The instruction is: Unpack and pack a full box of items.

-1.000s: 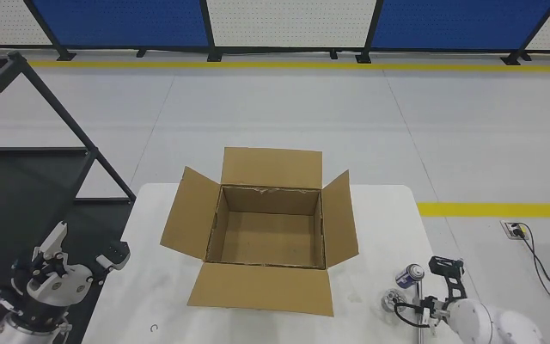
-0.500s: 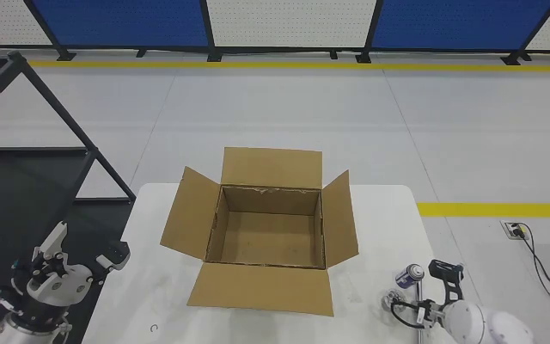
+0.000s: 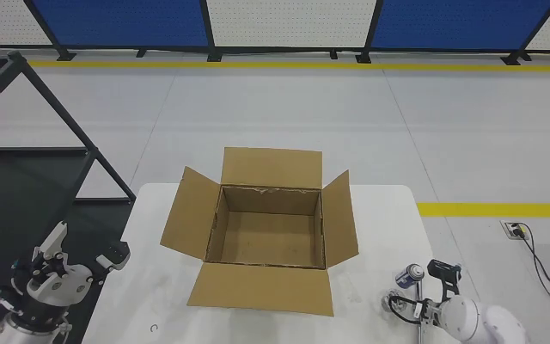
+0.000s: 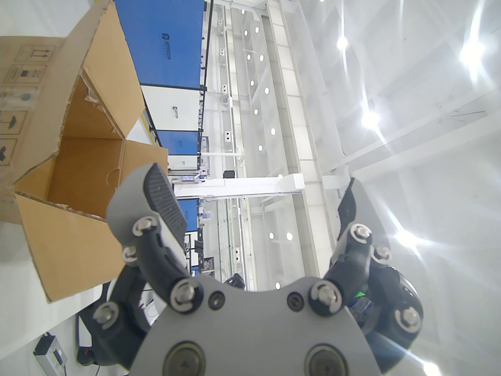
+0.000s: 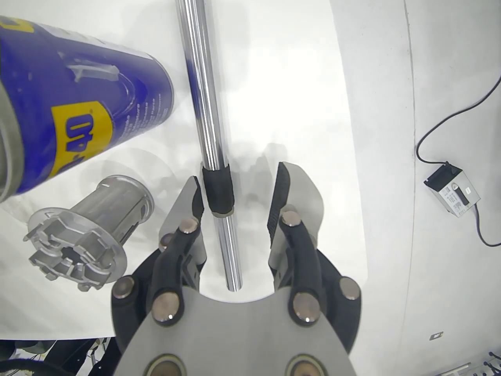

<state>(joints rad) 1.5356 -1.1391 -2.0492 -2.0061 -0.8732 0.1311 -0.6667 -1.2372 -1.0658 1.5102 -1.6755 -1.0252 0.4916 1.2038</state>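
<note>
An open cardboard box (image 3: 258, 289) stands mid-table with its flaps spread and nothing visible inside. At the table's near right corner lie a blue spray can (image 3: 410, 275), a flanged metal part (image 3: 392, 301) and a chrome rod (image 3: 418, 322). My right gripper (image 5: 238, 193) is open low over the table, its fingers on either side of the chrome rod (image 5: 199, 80) at its black band. The blue can (image 5: 78, 107) and the metal part (image 5: 86, 232) lie beside it. My left gripper (image 3: 84, 247) hangs open beyond the table's left edge. In its wrist view the left gripper (image 4: 254, 201) points up past the box (image 4: 78, 150), holding nothing.
The white table (image 3: 155, 292) has bare surface left of the box and in front of it. A black metal frame (image 3: 51, 112) stands off the left side. The table's rounded right edge (image 5: 344, 119) runs close to the right gripper, with a power adapter (image 5: 452, 193) on the floor beyond.
My right arm has edged slightly leftward, closer over the rod. The left arm, the box and the items on the table have not moved.
</note>
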